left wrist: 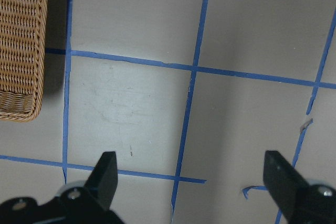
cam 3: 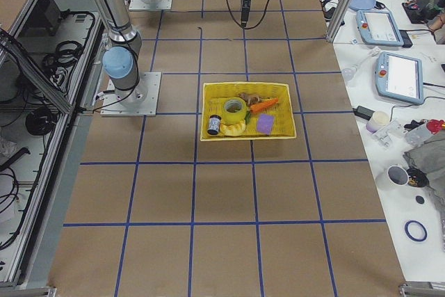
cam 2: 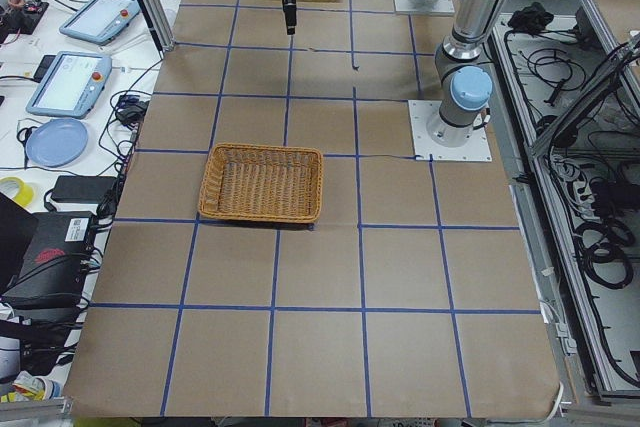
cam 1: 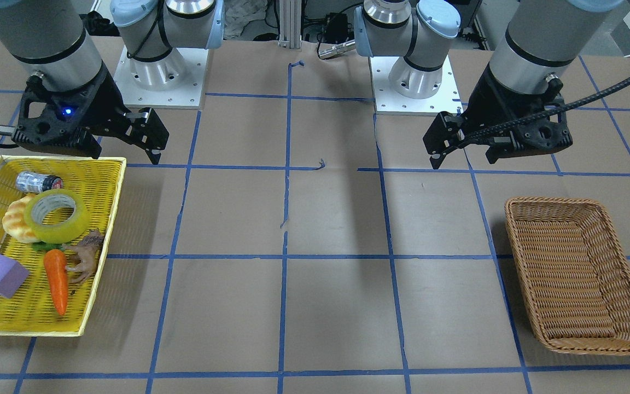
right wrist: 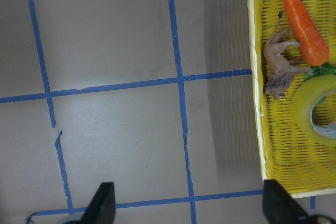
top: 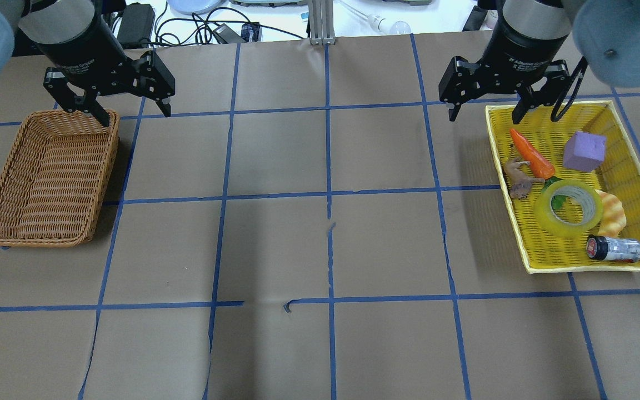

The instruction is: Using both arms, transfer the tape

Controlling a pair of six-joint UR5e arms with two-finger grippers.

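The tape (cam 1: 60, 216), a yellow-green roll with a white printed core, lies flat in the yellow basket (cam 1: 108, 230), leaning on a bread toy. It also shows in the overhead view (top: 570, 208), the exterior right view (cam 3: 234, 108) and, partly cut off, the right wrist view (right wrist: 317, 111). My right gripper (top: 486, 115) is open and empty. It hangs above the table at the basket's far corner, apart from the tape, and shows in the front view (cam 1: 129, 145) and the right wrist view (right wrist: 189, 205). My left gripper (top: 134, 113) (cam 1: 465, 156) (left wrist: 194, 182) is open and empty beside the brown wicker basket (top: 48, 183).
The yellow basket (top: 525, 266) also holds a carrot (top: 531, 153), a purple block (top: 584, 151), a small lion figure (top: 518, 179), a croissant-shaped bread toy (top: 613, 214) and a small can (top: 613, 249). The wicker basket (cam 1: 577, 273) holds nothing. Brown paper with blue tape lines (top: 328, 194) covers the table.
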